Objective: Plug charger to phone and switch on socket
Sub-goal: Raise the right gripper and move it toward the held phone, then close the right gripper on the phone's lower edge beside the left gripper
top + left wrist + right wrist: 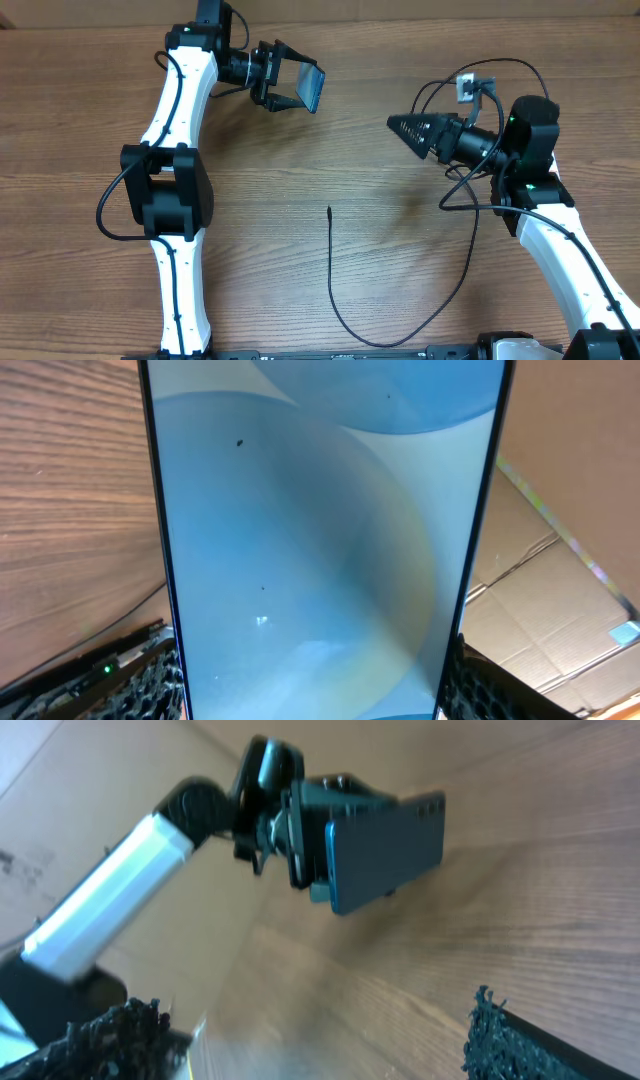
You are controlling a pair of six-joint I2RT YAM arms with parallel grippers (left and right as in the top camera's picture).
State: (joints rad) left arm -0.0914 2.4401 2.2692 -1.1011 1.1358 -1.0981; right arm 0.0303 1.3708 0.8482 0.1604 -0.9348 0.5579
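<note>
The left gripper (283,88) is closed on the phone (308,88) and holds it near the far edge of the table (260,200), a little left of the middle. In the overhead view the phone stands tilted, so that mostly one long edge and a narrow part of its blue face are seen. I cannot tell whether its lower edge touches the wood.

In the left wrist view the phone (320,540) fills about half of the picture, down the middle. Its screen glows light blue with soft round shapes, and the dark frame runs down both sides. The black fingers (150,685) press on it from both sides at the bottom of the picture.

The right gripper (398,125) is on the right side of the table, well apart from the phone, and points left toward it. In the right wrist view its two fingers (105,1040) stand far from each other at the lower corners, and nothing is between them, so this gripper (300,1035) is open and empty. The same view shows the phone (385,850) ahead, blurred, clamped at the end of the white left arm (100,910).

The charger (331,270) lies on the table between the two arms. Its tip (329,209) is free on the wood near the middle, touching neither gripper. From there the thin black cable goes toward the near edge, bends to the right and rises again toward the right arm, where I lose it among the arm's own wires.
</note>
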